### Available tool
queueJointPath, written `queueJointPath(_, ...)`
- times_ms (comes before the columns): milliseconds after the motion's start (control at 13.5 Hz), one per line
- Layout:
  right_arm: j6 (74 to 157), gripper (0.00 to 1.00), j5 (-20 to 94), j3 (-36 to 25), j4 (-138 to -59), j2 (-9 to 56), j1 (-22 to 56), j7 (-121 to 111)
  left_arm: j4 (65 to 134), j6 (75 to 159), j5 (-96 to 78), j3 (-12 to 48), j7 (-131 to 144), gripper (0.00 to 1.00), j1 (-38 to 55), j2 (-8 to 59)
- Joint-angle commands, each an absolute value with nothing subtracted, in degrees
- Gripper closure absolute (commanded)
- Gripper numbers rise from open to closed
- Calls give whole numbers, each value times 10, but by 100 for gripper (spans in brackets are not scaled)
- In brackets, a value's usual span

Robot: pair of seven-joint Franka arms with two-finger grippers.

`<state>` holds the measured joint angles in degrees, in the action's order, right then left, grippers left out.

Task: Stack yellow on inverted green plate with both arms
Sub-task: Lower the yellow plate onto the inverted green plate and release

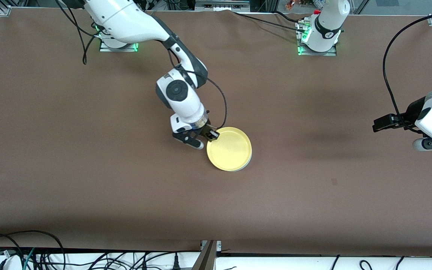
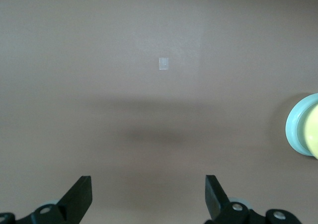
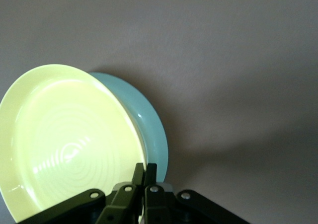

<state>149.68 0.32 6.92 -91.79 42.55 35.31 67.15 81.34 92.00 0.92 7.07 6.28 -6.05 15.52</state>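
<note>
We found the yellow (image 1: 229, 149) plate held just above the green plate (image 1: 246, 163) near the middle of the table (image 1: 88, 150), with only a thin green crescent showing under it from about 3 to 6 o'clock in the front view. The right gripper (image 1: 210, 136) sat at the yellow plate's 10 o'clock edge, its jaws pressed nearly together on the yellow rim, one finger inside the rim and one outside; the right wrist view showed them pinching that rim (image 3: 144, 172). From there the plate's centre lay toward 4 o'clock from the jaws. A round plate has no long axis, so we judged the grip point on the rim to be what mattered: letting go meant spreading the jaws and lifting straight off that edge without dragging the yellow sideways.

The left gripper (image 2: 149, 196) waited, jaws spread wide, over bare table toward the left arm's end, well apart from the plates. The right arm was clearly the nearer one.
</note>
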Motion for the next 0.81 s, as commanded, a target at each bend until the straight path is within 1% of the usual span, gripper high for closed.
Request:
queueJointPath(0, 1518, 100, -11, 41, -898, 446, 380, 692, 795, 916, 9, 72, 52, 0, -60, 163)
queueJointPath(74, 1521, 100, -12, 41, -898, 448, 381, 691, 795, 916, 9, 72, 52, 0, -60, 163)
queueJointPath(148, 1521, 13, -11, 41, -897, 449, 381, 692, 795, 915, 9, 72, 51, 0, -60, 163)
queueJointPath(222, 1521, 0, -17, 40, -897, 447, 382, 690, 795, 916, 9, 72, 51, 0, -60, 163)
queueJointPath(370, 1502, 0, -22, 25, -897, 432, 381, 685, 795, 915, 9, 73, 51, 0, -60, 163)
queueJointPath(741, 1327, 0, -15, -30, -893, 338, 378, 576, 795, 915, 9, 72, 51, 0, -61, 163)
